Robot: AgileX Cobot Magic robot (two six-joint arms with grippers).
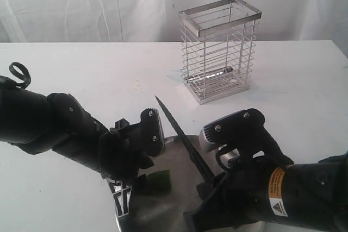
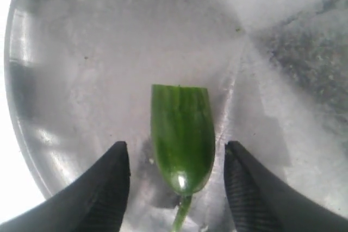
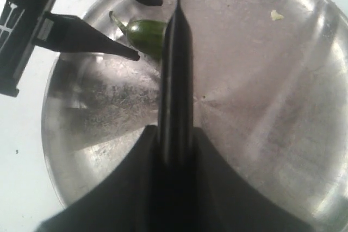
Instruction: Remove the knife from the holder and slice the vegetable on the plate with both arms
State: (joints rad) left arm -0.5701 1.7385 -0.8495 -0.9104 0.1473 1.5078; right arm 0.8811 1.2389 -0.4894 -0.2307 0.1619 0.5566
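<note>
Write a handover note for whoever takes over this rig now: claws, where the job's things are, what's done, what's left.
Left claw: open, fingers either side of the small dark green vegetable, not gripping.
Right claw: shut on the long black-handled knife, blade over the large round steel plate.
Tall silver wire holder: empty, beyond the plate.
Done: knife out of holder; vegetable has one flat-cut end.
Left: steady it, slice.
</note>
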